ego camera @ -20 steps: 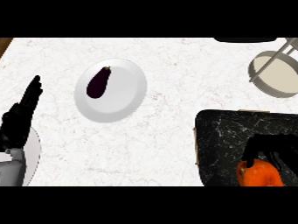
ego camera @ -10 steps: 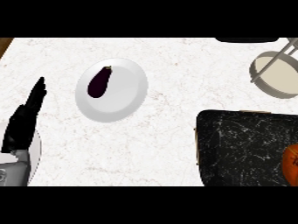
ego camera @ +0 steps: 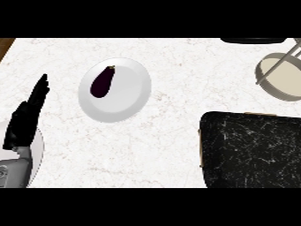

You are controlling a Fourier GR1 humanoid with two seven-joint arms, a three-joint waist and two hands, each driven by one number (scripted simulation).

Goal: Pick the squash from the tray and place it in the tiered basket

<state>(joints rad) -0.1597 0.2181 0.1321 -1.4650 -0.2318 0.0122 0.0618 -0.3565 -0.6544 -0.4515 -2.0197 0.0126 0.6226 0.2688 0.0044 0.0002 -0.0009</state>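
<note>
**Fingers flat on the left; no squash in sight**

Fingers of my left hand are straight and close together. They point up the view near the left edge of the table and hold nothing. That hand is resting, well apart from everything the task concerns. My right hand shows nowhere, so I cannot tell what its fingers are doing.

The squash is not visible either. The dark tray lies at the lower right and runs off the edge; the part I can see carries nothing. The basket sits at the upper right, beyond the tray, and its pale round tier shows no squash. So I cannot say where the squash is. My guess is that it is outside the view on the right, with the placing not yet done.

Near my left hand is a white plate with an eggplant on it, which is no part of this job.

I expect a squash to be stiff, rather heavy for its bulk and smooth-skinned, so it could slip or roll. I would curl fingers and thumb round its thickest part, not pinch an end. A grey post slants across the basket tier, so I would lower the squash in beside it and let go only once it rests.
</note>
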